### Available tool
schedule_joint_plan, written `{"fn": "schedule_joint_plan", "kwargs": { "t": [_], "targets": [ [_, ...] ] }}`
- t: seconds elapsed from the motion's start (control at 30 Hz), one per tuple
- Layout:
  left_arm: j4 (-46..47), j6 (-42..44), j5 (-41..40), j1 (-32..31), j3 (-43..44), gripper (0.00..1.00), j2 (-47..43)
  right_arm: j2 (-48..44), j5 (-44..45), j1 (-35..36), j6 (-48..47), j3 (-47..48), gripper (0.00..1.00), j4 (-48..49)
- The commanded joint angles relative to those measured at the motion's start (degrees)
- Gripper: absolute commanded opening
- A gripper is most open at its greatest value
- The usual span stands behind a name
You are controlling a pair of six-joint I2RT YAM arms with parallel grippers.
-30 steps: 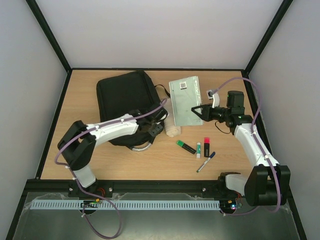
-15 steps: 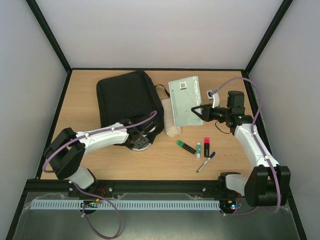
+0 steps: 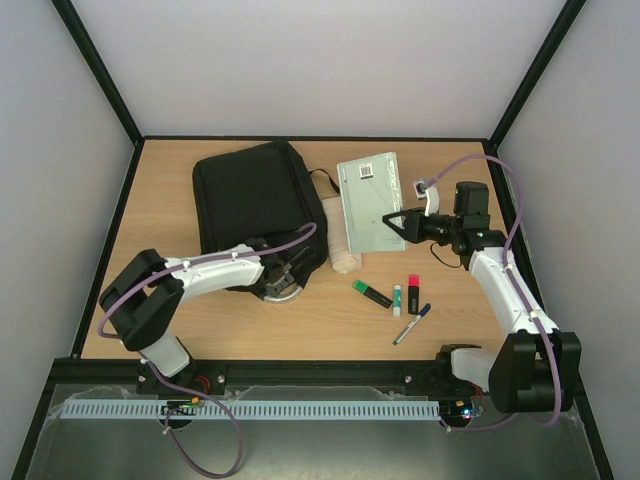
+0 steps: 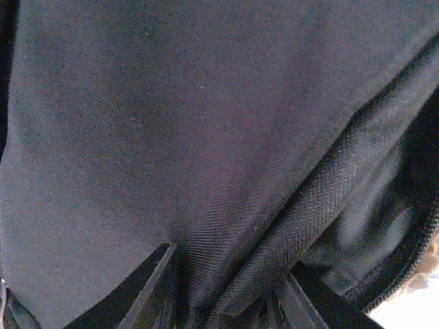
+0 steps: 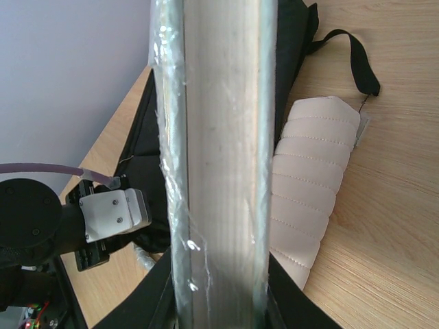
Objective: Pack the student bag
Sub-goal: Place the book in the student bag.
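The student bag [image 3: 250, 195] is large, black and soft, and lies at the back left of the table. Its grey loop handle [image 3: 286, 292] sticks out at the near right corner. My left gripper [image 3: 281, 274] is at that corner. In the left wrist view black bag fabric [image 4: 206, 137] fills the frame, and a fold of it is pinched in my left gripper [image 4: 230, 277]. My right gripper [image 3: 389, 220] is shut on the edge of a plastic-wrapped book [image 3: 368, 198], held right of the bag. The book's page edge [image 5: 219, 137] runs up the right wrist view from that gripper [image 5: 219, 295].
A beige quilted pouch [image 3: 345, 247] lies between bag and book and shows in the right wrist view [image 5: 312, 192], with a black strap [image 5: 357, 58] beyond it. A green highlighter [image 3: 372, 294], a small white tube [image 3: 397, 298], a red marker [image 3: 413, 293] and a blue pen [image 3: 411, 324] lie near right.
My left gripper pulled back from the bag's right edge towards the near right corner by the loop handle, then shifted slightly up-right. The right arm and book have not moved.
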Motion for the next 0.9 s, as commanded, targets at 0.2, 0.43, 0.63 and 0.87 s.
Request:
{"fn": "schedule_joint_plan", "kwargs": {
  "t": [0.2, 0.43, 0.63, 0.87],
  "targets": [
    [2.18, 0.58, -1.88, 0.38, 2.71, 0.03, -3.17, -1.12, -1.84, -0.27, 4.29, 3.29, 0.01, 3.23],
    [1.77, 0.79, -6.18, 0.50, 7.10, 0.02, -8.76, 3.85, -5.19, 1.50, 6.46, 11.51, 0.01, -8.93],
    [6.24, 2.08, -7.26, 0.58, 7.27, 0.02, -14.88, 4.67, -8.15, 3.14, 3.19, 16.26, 0.01, -22.34],
    [12.58, 2.82, -4.18, 3.29, 6.02, 0.02, -19.00, 4.92, -10.13, 8.74, 3.76, 12.71, 0.01, -26.92]
  ]
}}
